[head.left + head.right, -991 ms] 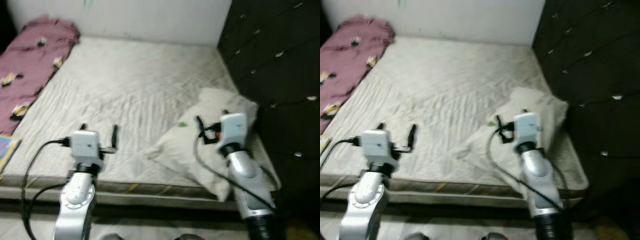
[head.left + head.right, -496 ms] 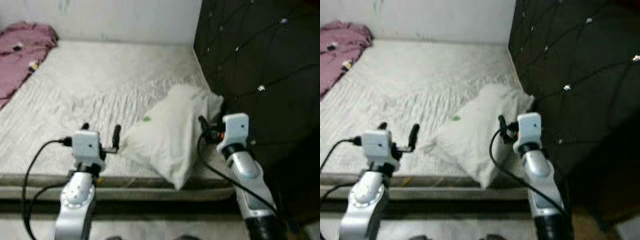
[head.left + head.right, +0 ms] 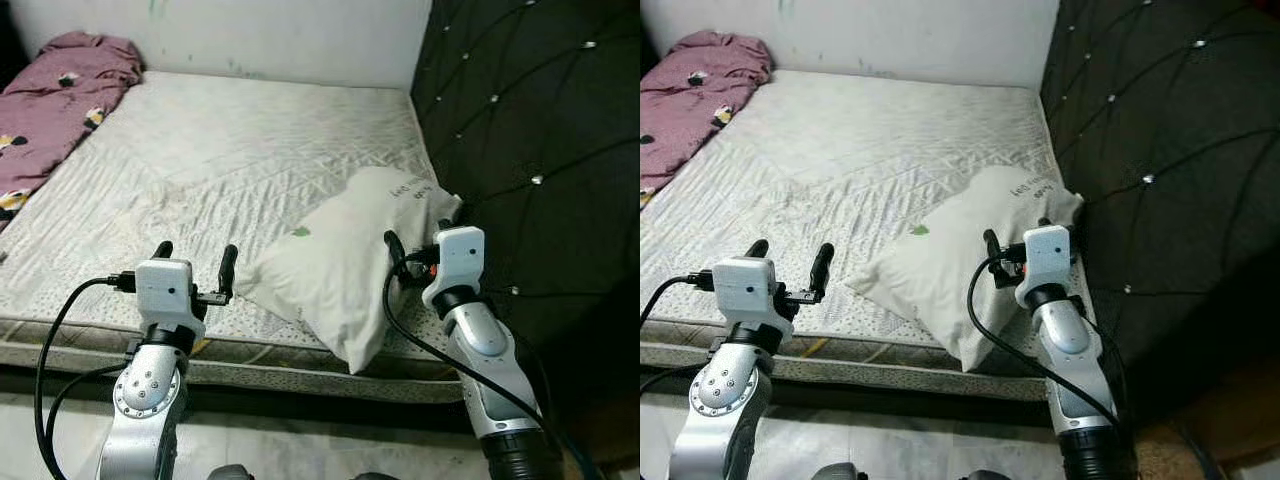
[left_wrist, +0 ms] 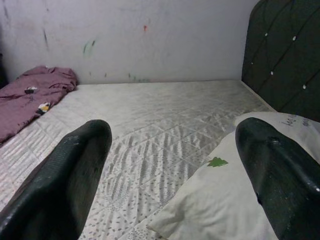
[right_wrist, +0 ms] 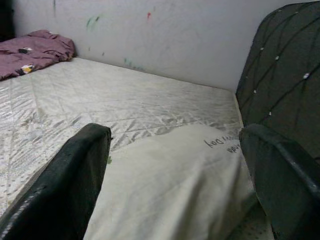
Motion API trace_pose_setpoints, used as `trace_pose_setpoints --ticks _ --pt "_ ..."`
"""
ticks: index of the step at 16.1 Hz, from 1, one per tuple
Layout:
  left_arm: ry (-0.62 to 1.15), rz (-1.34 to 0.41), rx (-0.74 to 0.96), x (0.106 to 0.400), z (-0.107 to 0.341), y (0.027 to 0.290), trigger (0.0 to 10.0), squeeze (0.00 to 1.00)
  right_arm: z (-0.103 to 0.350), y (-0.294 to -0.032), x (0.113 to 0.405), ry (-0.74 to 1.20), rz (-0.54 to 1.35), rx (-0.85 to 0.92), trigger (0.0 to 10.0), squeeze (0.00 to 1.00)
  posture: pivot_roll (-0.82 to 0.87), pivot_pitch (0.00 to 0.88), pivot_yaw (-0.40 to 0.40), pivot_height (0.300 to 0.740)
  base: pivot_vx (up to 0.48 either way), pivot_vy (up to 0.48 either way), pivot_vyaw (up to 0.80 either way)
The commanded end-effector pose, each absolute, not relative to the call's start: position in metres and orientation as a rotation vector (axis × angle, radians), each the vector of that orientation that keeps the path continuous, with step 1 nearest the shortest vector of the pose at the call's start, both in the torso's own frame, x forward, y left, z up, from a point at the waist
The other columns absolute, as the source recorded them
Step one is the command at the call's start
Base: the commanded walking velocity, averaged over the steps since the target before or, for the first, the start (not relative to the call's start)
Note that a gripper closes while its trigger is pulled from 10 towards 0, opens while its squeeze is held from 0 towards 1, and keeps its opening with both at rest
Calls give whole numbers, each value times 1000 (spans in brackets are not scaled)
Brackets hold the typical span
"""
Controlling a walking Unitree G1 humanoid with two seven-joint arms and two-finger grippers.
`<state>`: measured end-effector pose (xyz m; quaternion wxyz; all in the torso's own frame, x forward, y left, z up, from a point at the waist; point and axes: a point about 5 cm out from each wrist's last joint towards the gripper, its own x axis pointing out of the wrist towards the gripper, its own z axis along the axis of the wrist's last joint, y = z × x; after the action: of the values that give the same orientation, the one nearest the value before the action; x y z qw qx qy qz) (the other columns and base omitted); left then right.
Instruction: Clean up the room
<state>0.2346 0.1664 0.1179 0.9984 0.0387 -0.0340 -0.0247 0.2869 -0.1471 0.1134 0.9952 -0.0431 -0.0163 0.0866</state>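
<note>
Step in hand, as judged: approach to the pillow [image 3: 345, 265] for tidying the bed — no grasp yet made.

Nearest, at 7 o'clock in the head views: left pincer [image 3: 193, 262], fingers spread wide, holding nothing, poised over the near edge of the mattress [image 3: 230, 150] and just beside the pillow's near corner. At 5 o'clock: right pincer [image 3: 1016, 240], likewise spread and empty; whether its fingertips touch the pillow's right flank cannot be told. Spread jaws confirmed in both wrist views, pillow framed between the right fingers [image 5: 70, 185].

Centre, toward 3 o'clock: pillow lying askew on the mattress, far corner close against the dark tufted headboard [image 3: 530, 120].

Far, at 11 o'clock: crumpled maroon blanket [image 3: 55, 95] along the left edge.

Next move, as judged: bring both pincers in on opposite sides of the pillow, close on the fabric — then lift and square it to the headboard.
</note>
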Motion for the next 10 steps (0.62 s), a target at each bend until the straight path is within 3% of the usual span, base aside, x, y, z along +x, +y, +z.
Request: trace_pose_setpoints --ticks 1,10 --pt "-83 -67 82 233 121 166 10000 0 118 -147 289 -48 175 -90 10000 0 -50 0 -39 740 240 0 0" --pt "-85 -84 79 234 121 165 10000 0 118 -147 290 -51 170 -90 10000 0 -53 0 -37 740 294 0 0"
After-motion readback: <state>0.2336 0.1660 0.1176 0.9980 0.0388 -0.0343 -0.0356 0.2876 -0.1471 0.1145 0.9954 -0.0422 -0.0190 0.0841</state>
